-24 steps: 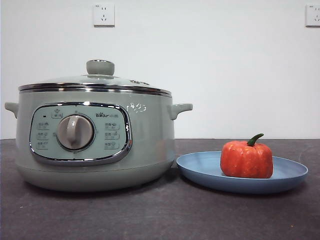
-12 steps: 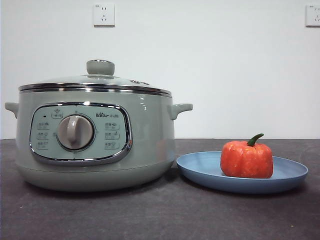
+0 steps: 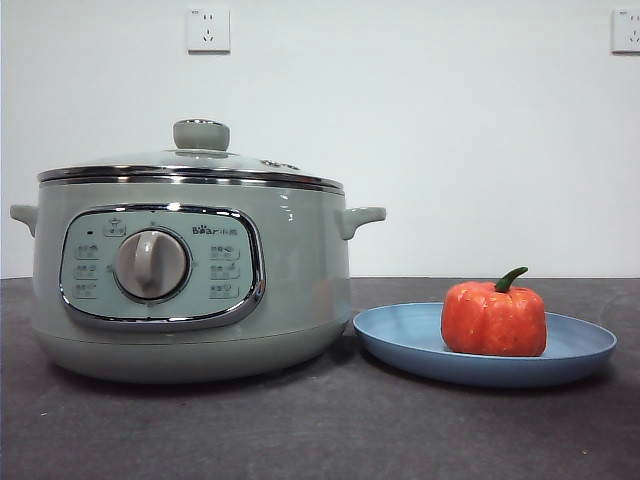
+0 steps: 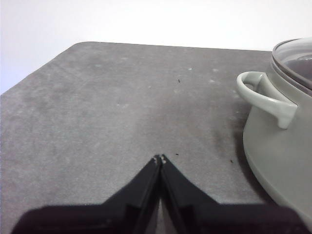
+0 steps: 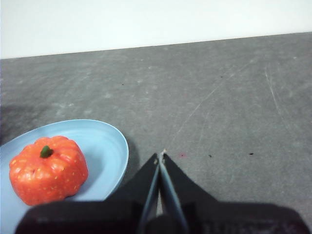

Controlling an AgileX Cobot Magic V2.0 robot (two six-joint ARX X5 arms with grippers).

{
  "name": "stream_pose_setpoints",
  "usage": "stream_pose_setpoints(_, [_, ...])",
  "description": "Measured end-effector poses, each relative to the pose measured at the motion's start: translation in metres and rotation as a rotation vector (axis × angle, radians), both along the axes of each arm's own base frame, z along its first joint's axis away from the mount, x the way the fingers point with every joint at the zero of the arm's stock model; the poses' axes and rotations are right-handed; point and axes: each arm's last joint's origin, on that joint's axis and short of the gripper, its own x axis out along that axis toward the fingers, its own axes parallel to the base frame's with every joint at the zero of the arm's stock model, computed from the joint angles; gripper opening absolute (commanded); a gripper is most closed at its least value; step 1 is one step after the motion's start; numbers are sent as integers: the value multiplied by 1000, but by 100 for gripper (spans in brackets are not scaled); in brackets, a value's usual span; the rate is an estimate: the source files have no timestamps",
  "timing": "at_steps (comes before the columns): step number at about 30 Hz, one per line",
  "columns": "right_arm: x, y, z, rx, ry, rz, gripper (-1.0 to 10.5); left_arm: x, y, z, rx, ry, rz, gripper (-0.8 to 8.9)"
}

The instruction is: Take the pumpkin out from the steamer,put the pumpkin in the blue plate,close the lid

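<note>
The orange-red pumpkin (image 3: 494,317) with its green stem sits in the blue plate (image 3: 400,340) at the right of the front view. It also shows as the pumpkin (image 5: 48,169) on the plate (image 5: 105,146) in the right wrist view. The sage-green steamer (image 3: 190,285) stands at the left, and the glass lid (image 3: 200,155) rests shut on it. My left gripper (image 4: 160,158) is shut and empty beside the steamer (image 4: 278,146), near its side handle. My right gripper (image 5: 161,155) is shut and empty beside the plate. Neither arm shows in the front view.
The dark grey table (image 3: 320,430) spreads in front of both things. A white wall with two sockets (image 3: 208,28) stands behind. In the left wrist view the table's corner edge (image 4: 44,63) lies away from the steamer.
</note>
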Motion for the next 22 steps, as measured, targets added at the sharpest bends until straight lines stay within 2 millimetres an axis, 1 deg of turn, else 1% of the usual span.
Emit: stream_pose_setpoints(22, [0,0,0,21,2,-4,1,0,0,0,0,0,0,-3])
